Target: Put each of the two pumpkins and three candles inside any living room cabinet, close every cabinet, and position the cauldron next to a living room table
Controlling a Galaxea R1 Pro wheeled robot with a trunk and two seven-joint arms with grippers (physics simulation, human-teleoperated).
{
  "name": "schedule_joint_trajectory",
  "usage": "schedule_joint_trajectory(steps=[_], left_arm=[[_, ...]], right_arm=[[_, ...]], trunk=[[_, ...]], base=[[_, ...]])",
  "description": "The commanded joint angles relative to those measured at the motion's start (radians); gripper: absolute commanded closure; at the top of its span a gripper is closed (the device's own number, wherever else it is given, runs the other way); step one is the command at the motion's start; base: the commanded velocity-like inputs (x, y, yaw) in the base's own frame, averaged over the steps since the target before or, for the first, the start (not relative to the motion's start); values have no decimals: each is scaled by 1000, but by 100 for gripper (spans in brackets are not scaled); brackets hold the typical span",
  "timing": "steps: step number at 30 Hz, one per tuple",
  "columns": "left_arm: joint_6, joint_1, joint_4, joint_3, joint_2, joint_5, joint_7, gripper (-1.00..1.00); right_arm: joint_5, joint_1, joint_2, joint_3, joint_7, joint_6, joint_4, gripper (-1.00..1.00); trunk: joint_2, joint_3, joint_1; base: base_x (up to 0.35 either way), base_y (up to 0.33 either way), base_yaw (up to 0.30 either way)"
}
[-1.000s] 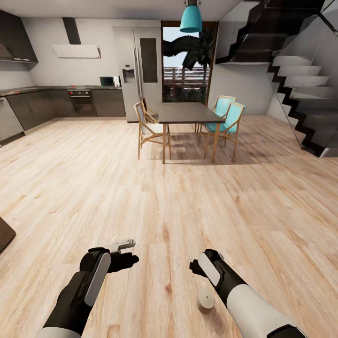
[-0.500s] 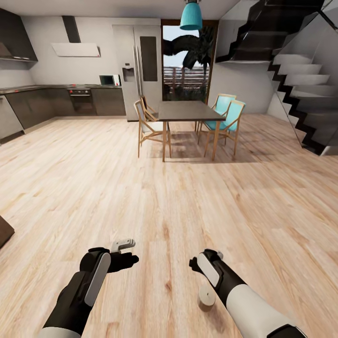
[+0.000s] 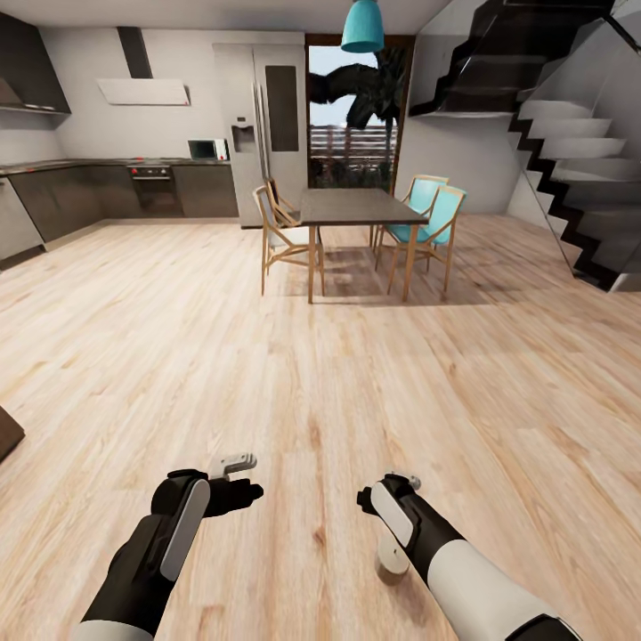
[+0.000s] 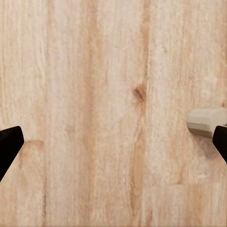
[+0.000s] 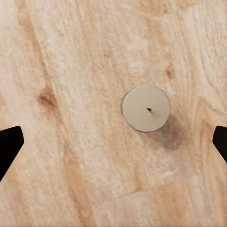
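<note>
Barely started, I'd say. One candle is sitting on the wood floor, right under my right gripper (image 5: 113, 142). Both grippers are spread wide and empty. Cabinet work's all left.

Pale matt wood-plank floor (image 3: 320, 356) with dark knots, smooth waxy grey-beige candle (image 5: 145, 108), matt black gripper fingers (image 4: 9, 144), dark smooth-topped dining table (image 3: 356, 209), wooden-framed chairs (image 3: 285, 236)
</note>
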Motion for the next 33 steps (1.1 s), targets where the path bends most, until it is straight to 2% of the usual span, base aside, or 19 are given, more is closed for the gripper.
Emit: schedule_joint_trajectory(steps=[1,11,13,16,17,21,22,23,24,25,27,28,29,30,33], left_arm=[[0,0,0,0,0,0,0,-100],[0,0,-3,2,1,2,0,-100],[0,0,-7,14,5,2,0,-100],[4,0,-24,83,18,12,-1,-100],[7,0,-31,119,21,21,-1,-100],[9,0,-53,183,30,52,-1,-100],[10,0,-70,211,46,82,-1,-100],[10,0,-78,224,58,114,-2,-100],[10,0,-83,233,74,155,-2,-100],[10,0,-85,236,83,178,-2,-100],[10,0,-89,243,137,286,-2,-100],[10,0,-90,244,154,318,-2,-100],[10,1,-91,244,194,394,-2,-100],[10,3,-91,244,241,491,-2,-100],[10,10,-90,239,361,752,-2,-100]], right_arm=[[0,0,0,0,0,0,0,-100],[-1,-1,-1,-3,-1,6,8,-100],[-2,-1,-5,-4,-1,7,9,-100],[-3,-1,-14,-7,-1,9,12,-100],[-3,-2,-15,-9,-2,10,15,-100],[-2,-8,-14,-10,-2,9,37,-100],[-2,-15,-14,-10,-2,8,53,-100],[-2,-20,-15,-10,-2,8,65,-100],[-1,-23,-16,-10,-1,7,78,-100],[-1,-24,-16,-10,-1,6,83,-100],[-1,-27,-16,-11,-1,5,98,-100],[-1,-28,-16,-11,-1,5,100,-100],[-1,-28,-16,-11,-1,4,102,-100],[-1,-29,-15,-11,-1,4,104,-100],[0,-29,-12,-11,-1,4,107,-100]], trunk=[[-7,-3,4],[-77,-35,42],[-91,-41,50],[-112,-50,61],[-119,-53,65],[-147,-66,81],[-154,-69,84],[-161,-72,88],[-168,-75,92],[-175,-78,96],[-189,-85,104],[-196,-88,107],[-203,-91,111],[-210,-94,115],[-231,-103,127]], base=[[0,0,0],[0,0,0],[0,0,0],[0,0,0],[0,0,0],[0,0,0],[0,0,0],[0,0,0],[0,0,0],[0,0,0],[0,0,0],[0,0,0],[0,0,0],[0,0,0],[0,0,0]])
